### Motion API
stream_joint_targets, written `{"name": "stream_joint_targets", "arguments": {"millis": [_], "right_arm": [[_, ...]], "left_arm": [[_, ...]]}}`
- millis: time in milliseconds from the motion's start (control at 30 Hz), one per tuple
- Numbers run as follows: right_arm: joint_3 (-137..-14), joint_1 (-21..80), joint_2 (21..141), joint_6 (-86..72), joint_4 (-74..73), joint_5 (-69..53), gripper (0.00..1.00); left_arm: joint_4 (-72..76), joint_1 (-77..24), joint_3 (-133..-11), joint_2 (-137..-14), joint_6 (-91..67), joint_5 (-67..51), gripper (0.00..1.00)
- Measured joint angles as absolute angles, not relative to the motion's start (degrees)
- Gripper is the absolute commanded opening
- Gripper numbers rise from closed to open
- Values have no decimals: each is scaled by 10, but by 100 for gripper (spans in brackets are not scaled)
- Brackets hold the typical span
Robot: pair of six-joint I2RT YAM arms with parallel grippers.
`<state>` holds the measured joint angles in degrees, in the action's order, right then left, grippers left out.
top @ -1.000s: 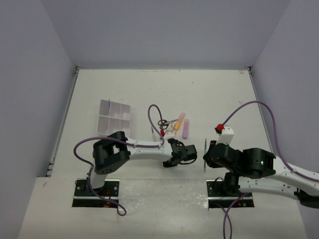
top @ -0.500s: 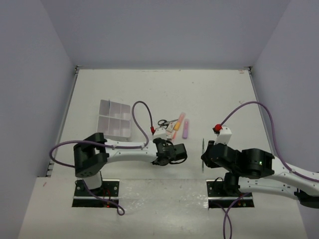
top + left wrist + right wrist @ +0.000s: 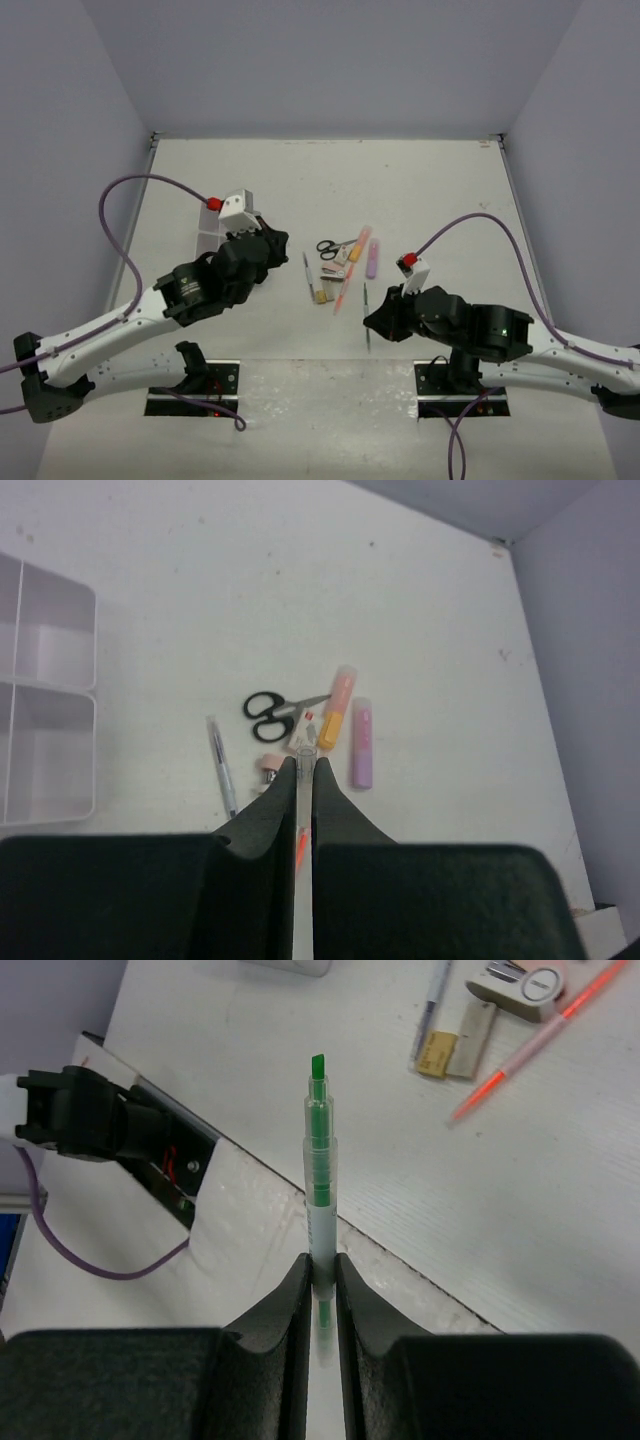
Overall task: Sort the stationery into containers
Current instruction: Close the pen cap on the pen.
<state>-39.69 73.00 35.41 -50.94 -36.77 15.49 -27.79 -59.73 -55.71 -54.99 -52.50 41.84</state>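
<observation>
moved: left arm has swung off the pile, up and to the left, and its wrist now sits over the organiser. right arm has slid left, so its pen is closer to the pile than a second ago
left gripper: jaws pinched to a narrow slit, raised well above the table. A thin pale strip shows in the slit; cannot tell if it's a held piece or just what lies below
right gripper: clamped on the green pen, with most of the barrel sticking out past the fingertips
green pen: clear barrel, green tip. Held in the air over the near part of the table, just right of the pile
organiser: far-left part of the table, mostly hidden under the left arm in the top view. Two compartments show at the left edge of the left wrist view
pile: mid-table between the arms, well apart from the organiser
scissors: black handles, far end of the pile
marker: a single orange one with a pinkish cap
lilac bar: just right of the marker, roughly parallel
grey pen: left edge of the pile
pink pen: thin, orange tip, slanted between grey pen and lilac bar
erasers: two, one tan and one pale grey, side by side at the near end of the grey pen
</observation>
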Motion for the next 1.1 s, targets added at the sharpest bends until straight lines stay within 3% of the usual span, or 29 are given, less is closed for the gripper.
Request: {"name": "stream_joint_targets", "arguments": {"millis": [267, 467, 767, 1100], "right_arm": [[-399, 730, 485, -456, -191, 82, 0], [-415, 730, 575, -434, -113, 54, 0], [-440, 731, 592, -412, -16, 4, 0], [-453, 731, 593, -401, 10, 1, 0]], "left_arm": [[-219, -596, -572, -444, -357, 387, 0], [-127, -596, -509, -357, -298, 322, 0], [8, -596, -376, -302, -305, 207, 0], [71, -596, -351, -311, -339, 160, 0]]}}
